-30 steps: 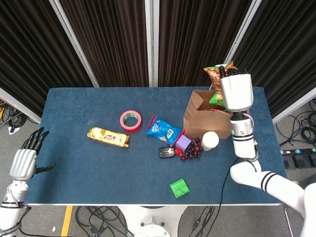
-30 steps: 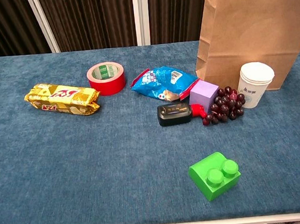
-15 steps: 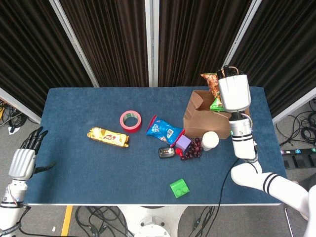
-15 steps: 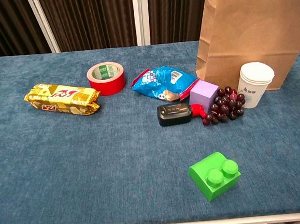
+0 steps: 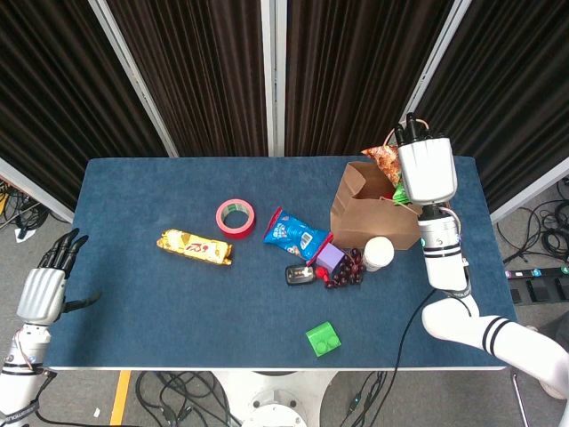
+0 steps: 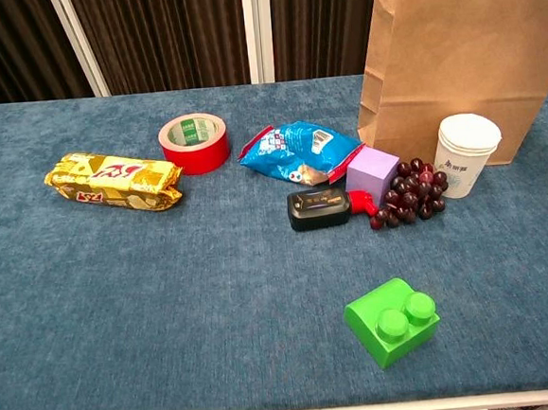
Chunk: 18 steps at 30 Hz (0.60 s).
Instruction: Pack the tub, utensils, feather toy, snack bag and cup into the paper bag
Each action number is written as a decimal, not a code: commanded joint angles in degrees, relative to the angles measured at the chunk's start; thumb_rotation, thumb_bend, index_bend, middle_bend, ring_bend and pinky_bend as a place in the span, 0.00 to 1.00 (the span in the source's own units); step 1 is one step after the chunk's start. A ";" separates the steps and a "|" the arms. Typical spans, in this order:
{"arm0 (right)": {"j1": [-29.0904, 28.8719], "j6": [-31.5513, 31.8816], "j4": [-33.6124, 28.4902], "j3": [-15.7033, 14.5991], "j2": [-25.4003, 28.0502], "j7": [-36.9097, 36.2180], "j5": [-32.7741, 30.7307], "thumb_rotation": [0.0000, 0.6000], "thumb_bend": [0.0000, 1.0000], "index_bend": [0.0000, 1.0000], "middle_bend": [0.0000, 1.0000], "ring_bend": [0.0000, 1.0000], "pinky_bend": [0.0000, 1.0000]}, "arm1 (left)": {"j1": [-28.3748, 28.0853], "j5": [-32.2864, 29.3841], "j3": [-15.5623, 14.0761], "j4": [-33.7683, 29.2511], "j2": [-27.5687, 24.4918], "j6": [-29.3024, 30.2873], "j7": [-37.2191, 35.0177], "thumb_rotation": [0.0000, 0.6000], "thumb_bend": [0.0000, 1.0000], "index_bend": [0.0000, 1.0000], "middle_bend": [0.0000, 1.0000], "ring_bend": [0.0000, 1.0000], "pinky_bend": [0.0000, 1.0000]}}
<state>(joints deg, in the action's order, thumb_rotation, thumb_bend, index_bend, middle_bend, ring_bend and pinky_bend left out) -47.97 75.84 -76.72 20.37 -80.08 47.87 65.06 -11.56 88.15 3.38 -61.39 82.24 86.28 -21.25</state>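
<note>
Head view: right hand (image 5: 426, 169) is letting go of the orange-and-green crinkled snack bag (image 5: 388, 162) over the open brown paper bag (image 5: 373, 213); its fingers stretch out beyond the hand's back. Judged step: dropping the snack in, then fetching the white paper cup (image 5: 379, 253). Left hand (image 5: 43, 289) idle off the blue worktop (image 5: 133, 294), fingers spread, empty.

Chest view: paper bag top cut off; neither hand visible; cup (image 6: 468, 155) stands just before the bag.

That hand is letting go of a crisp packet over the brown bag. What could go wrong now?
The snack bag is by the paper bag's rim, not squarely over the opening, so it might catch the edge or drop outside.

The right hand is close above the light paper bag; a bump might tip it.

The cup and grapes stand right beside the bag and could get knocked over.
</note>
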 commanded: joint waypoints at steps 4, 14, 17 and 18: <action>0.04 -2.07 -3.25 0.01 1.80 2.40 -2.34 1.00 0.00 0.24 0.16 0.54 0.81 | -0.10 -0.05 0.12 0.11 0.02 -0.07 -0.20 1.00 0.08 0.11 0.09 0.03 0.20; 0.59 -3.41 -16.19 0.34 11.14 9.17 -5.02 1.00 0.00 0.16 0.07 0.38 0.75 | -0.17 0.23 0.05 -0.23 0.01 0.15 -0.10 1.00 0.08 0.11 0.09 0.04 0.20; 0.84 -3.73 -20.14 0.07 14.24 12.52 -6.83 1.00 0.00 0.16 0.07 0.34 0.74 | -0.31 0.38 0.04 -0.46 -0.06 0.12 0.06 1.00 0.08 0.11 0.09 0.03 0.20; 0.90 -3.98 -21.56 -0.20 15.51 13.88 -7.57 1.00 0.00 0.15 0.07 0.33 0.73 | -0.29 0.49 -0.04 -0.49 0.02 0.21 0.15 1.00 0.08 0.11 0.09 0.03 0.20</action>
<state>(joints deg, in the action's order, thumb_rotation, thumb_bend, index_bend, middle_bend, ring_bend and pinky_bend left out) -47.34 72.37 -95.61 20.53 -67.06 59.21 59.10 -11.89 88.57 3.40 -61.89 82.21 86.43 -21.16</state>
